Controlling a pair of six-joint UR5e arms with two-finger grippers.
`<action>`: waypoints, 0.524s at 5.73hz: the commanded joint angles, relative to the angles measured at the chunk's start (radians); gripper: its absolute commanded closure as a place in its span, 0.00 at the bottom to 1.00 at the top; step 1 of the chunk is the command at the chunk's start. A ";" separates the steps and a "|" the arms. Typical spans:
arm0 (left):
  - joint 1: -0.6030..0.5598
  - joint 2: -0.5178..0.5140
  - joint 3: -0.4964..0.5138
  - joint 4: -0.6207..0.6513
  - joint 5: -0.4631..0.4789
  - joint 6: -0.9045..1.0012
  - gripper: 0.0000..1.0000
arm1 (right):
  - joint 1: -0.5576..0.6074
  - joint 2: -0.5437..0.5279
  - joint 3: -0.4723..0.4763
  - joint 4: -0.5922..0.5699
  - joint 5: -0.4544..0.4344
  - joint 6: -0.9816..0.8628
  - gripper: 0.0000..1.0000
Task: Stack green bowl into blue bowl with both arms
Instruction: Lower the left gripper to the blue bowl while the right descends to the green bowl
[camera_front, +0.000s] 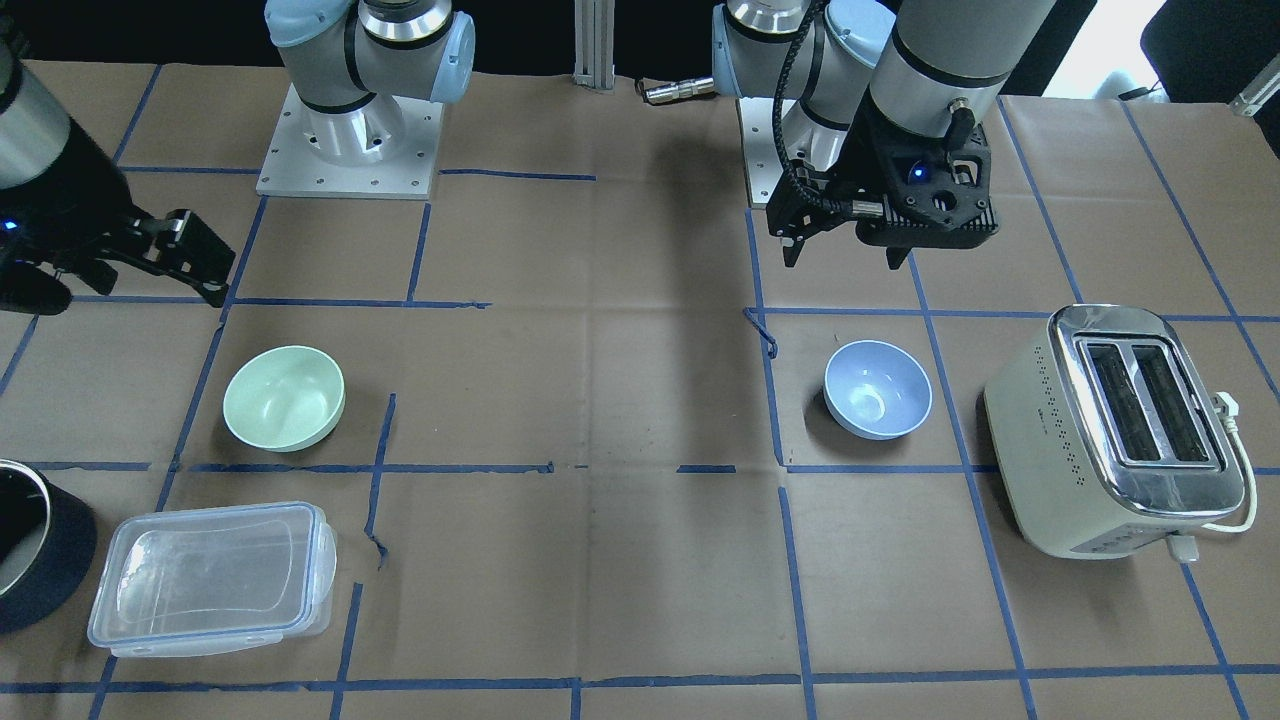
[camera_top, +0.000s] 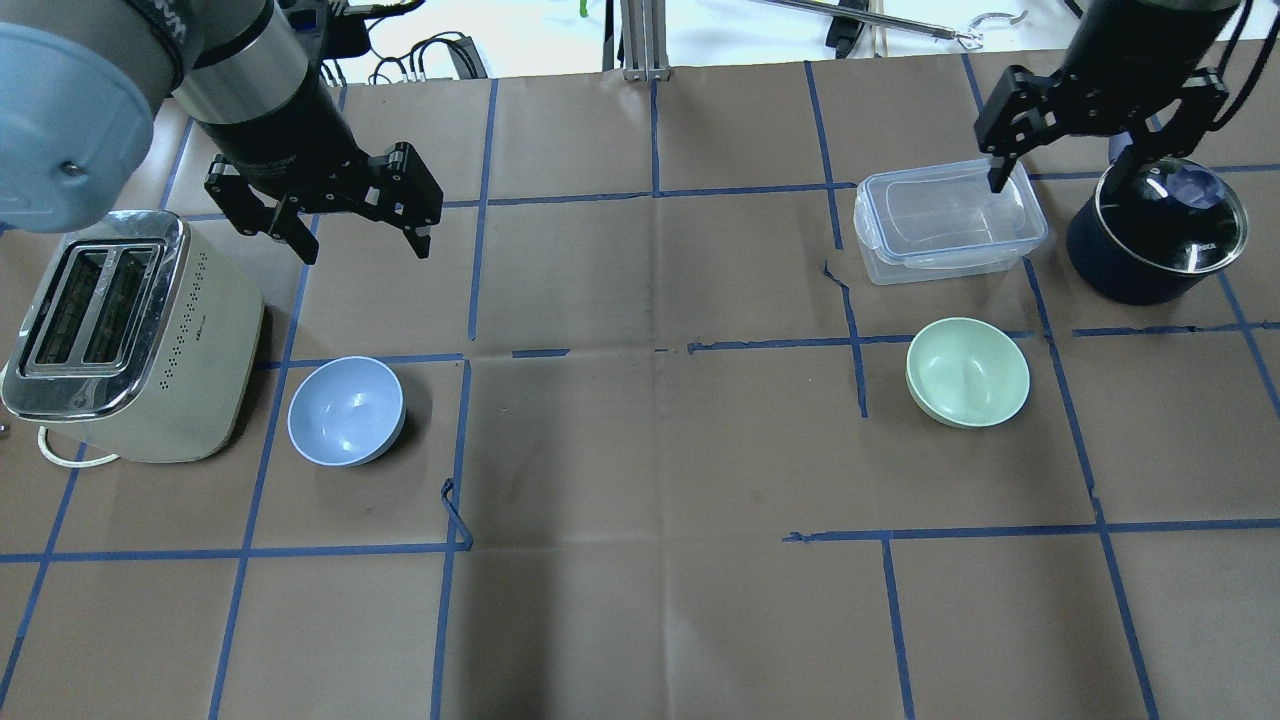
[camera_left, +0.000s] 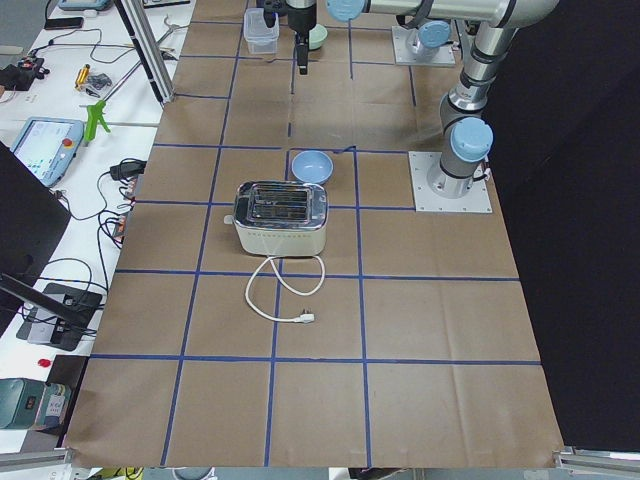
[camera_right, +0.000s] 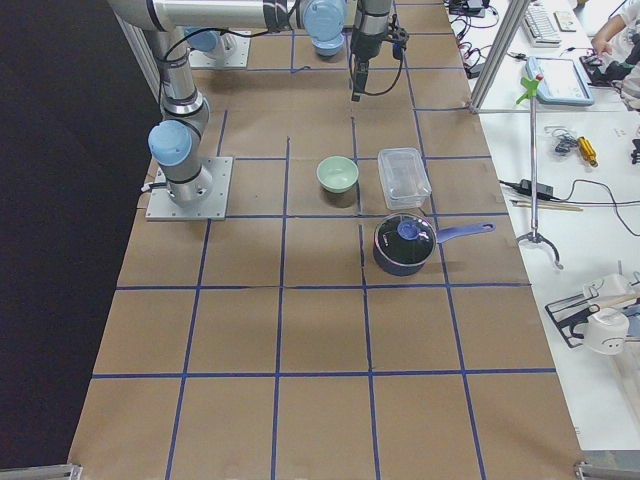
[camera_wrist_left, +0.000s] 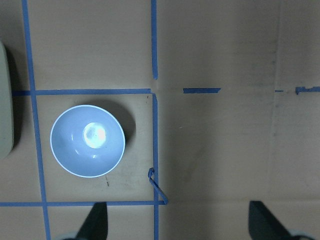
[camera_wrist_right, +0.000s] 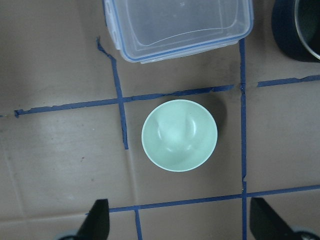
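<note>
The left gripper (camera_top: 362, 240) hangs above the table (camera_top: 640, 600) with its fingers spread wide and nothing between them. In its wrist view only the two dark fingertips show at the bottom edge. The blue bowl (camera_top: 346, 410) sits upright on the table below it, untouched, mouth up. Being round, it has no long axis. It stands just beside the toaster (camera_top: 130, 340), which the left wrist view cuts to a pale sliver.

The right gripper (camera_wrist_right: 182, 220) is likewise splayed and empty, held high. The green bowl (camera_top: 967, 372) stands upright and mouth up below it, near the clear container (camera_top: 945, 220) on the robot's side. The bowls are well apart, on opposite halves of the table.

In the overhead view one right finger overlaps the navy pot (camera_top: 1160, 230) and is hard to separate from it. The front-facing view crops both that gripper and the pot at its left edge.
</note>
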 joint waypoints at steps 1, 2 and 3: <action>0.059 -0.005 -0.080 0.000 -0.007 0.117 0.02 | -0.157 -0.013 0.133 -0.084 0.011 -0.135 0.01; 0.117 -0.001 -0.223 0.142 -0.007 0.199 0.05 | -0.160 -0.024 0.250 -0.230 0.008 -0.156 0.00; 0.133 0.005 -0.363 0.286 -0.004 0.225 0.05 | -0.161 -0.019 0.336 -0.308 0.007 -0.155 0.00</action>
